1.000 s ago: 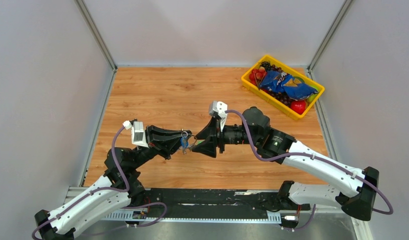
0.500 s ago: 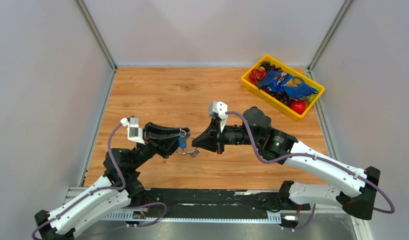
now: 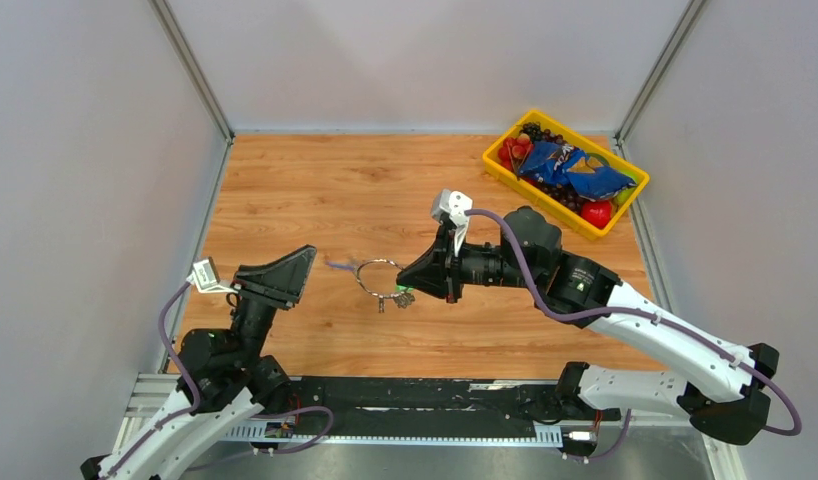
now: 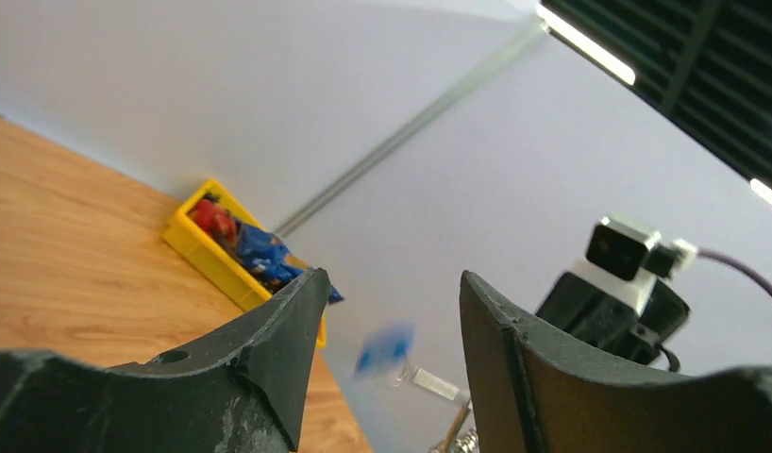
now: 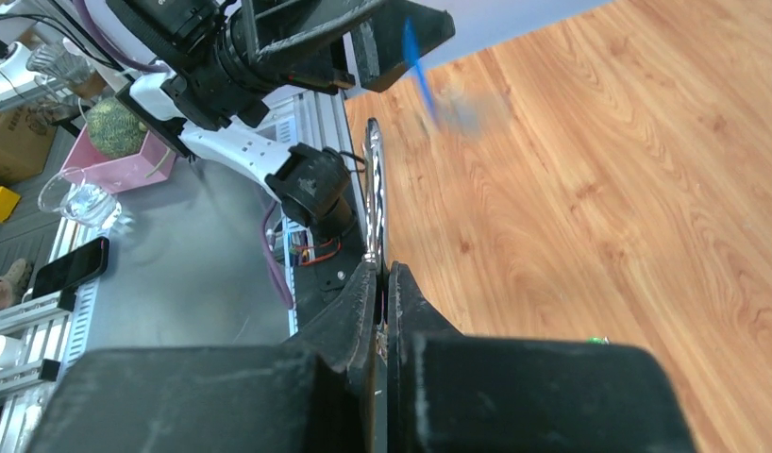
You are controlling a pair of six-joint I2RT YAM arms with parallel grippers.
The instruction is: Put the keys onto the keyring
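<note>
My right gripper (image 3: 413,283) is shut on the silver keyring (image 3: 378,277) and holds it above the table. In the right wrist view the ring (image 5: 375,189) shows edge-on, sticking out from my shut right gripper (image 5: 382,272). The blue-tagged key (image 3: 337,266) is a motion blur at the ring's left end, also blurred in the left wrist view (image 4: 384,347) and the right wrist view (image 5: 415,57). The green tag (image 3: 406,296) and small metal pieces (image 3: 388,299) hang under the ring by the right fingertips. My left gripper (image 3: 303,262) is open and empty, left of the ring; its jaws stand wide apart in its own view (image 4: 392,283).
A yellow bin (image 3: 505,170) with fruit and a blue snack bag stands at the back right, also seen in the left wrist view (image 4: 198,247). Grey walls enclose the wooden table (image 3: 315,190) on three sides. A black rail runs along the near edge.
My left gripper has let go of the blue key and pulled back left and toward its base, now open. My right gripper keeps the ring; the blue key swings, blurred.
</note>
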